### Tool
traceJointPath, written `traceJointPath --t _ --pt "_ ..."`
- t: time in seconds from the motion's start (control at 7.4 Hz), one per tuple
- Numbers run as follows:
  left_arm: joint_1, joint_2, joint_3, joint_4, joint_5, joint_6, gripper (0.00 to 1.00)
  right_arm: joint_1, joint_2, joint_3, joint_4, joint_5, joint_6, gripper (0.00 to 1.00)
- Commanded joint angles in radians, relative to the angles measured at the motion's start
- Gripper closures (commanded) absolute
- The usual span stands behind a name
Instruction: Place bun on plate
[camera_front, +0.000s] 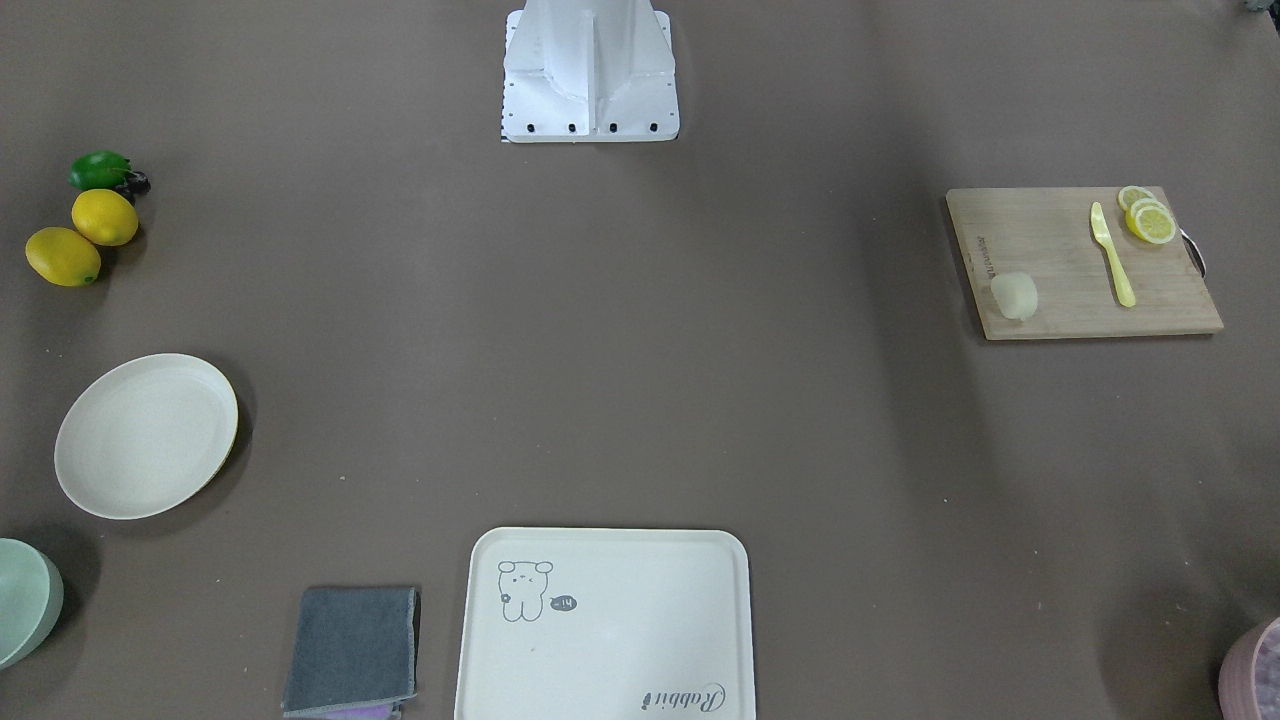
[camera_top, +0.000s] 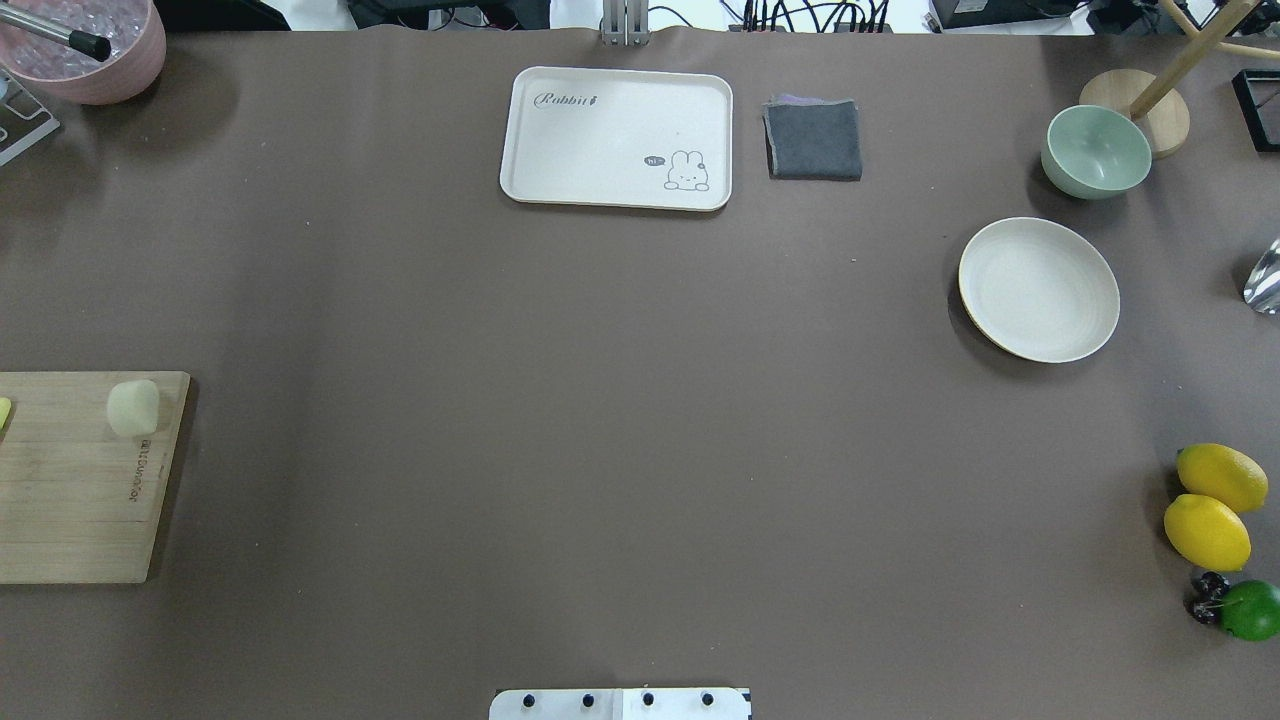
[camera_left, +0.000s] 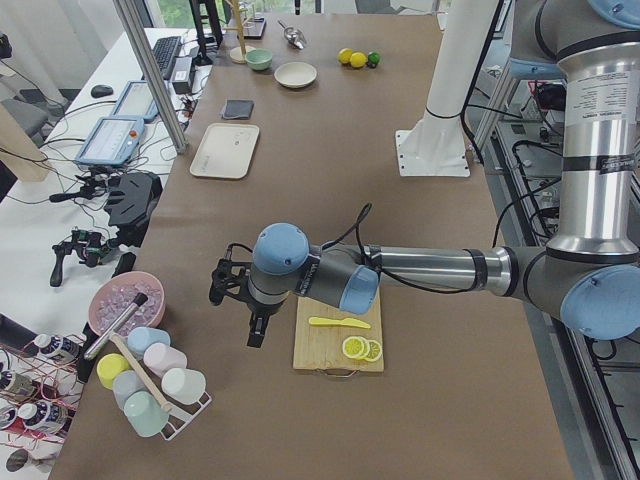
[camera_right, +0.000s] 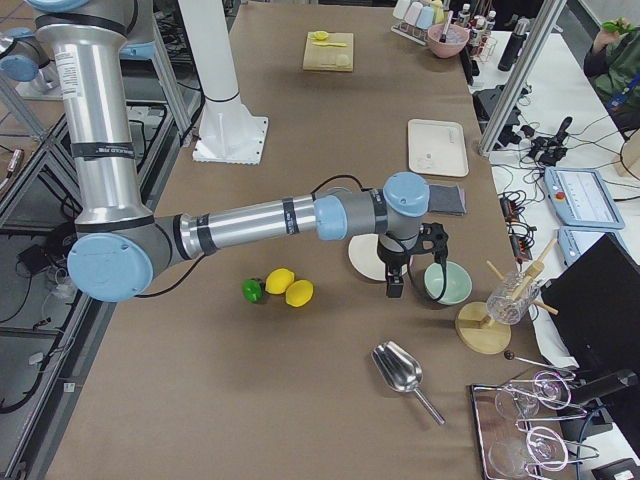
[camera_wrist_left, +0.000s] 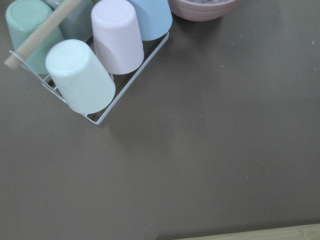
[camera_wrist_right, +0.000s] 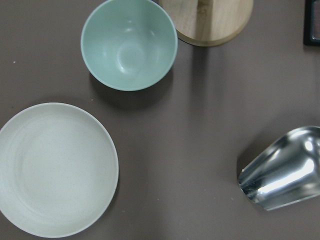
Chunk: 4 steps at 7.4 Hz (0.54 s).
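The bun (camera_front: 1014, 296) is a small pale lump on the corner of a wooden cutting board (camera_front: 1060, 240), at the left edge of the overhead view (camera_top: 133, 407). The empty round cream plate (camera_top: 1038, 289) lies far across the table on the robot's right (camera_front: 146, 436) and fills the lower left of the right wrist view (camera_wrist_right: 55, 170). My left gripper (camera_left: 256, 332) hangs beside the board's outer end. My right gripper (camera_right: 394, 285) hangs between the plate and the green bowl. Both show only in the side views, and both are open.
A yellow knife (camera_front: 1112, 255) and lemon slices (camera_front: 1148, 218) share the board. A green bowl (camera_top: 1096, 151), two lemons (camera_top: 1212, 505), a lime (camera_top: 1250, 609) and a metal scoop (camera_wrist_right: 285, 170) surround the plate. A cream tray (camera_top: 617, 138), a grey cloth (camera_top: 814, 139) and a cup rack (camera_wrist_left: 95, 60) stand farther off.
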Motion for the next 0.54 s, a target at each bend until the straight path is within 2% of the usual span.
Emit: traceJointPath --t 0.0,0.27,0.41 --pt "0.000 0.005 0.001 -0.079 -0.001 -0.035 0.02 -0.109 0.022 -0.073 0.239 -0.010 0.201 0.00" --pt "0.000 0.001 0.006 -0.078 0.004 -0.036 0.02 -0.220 0.023 -0.247 0.606 -0.088 0.398 0.00" --pt "0.000 0.002 0.006 -0.080 0.003 -0.035 0.02 -0.237 0.023 -0.274 0.658 -0.090 0.448 0.00"
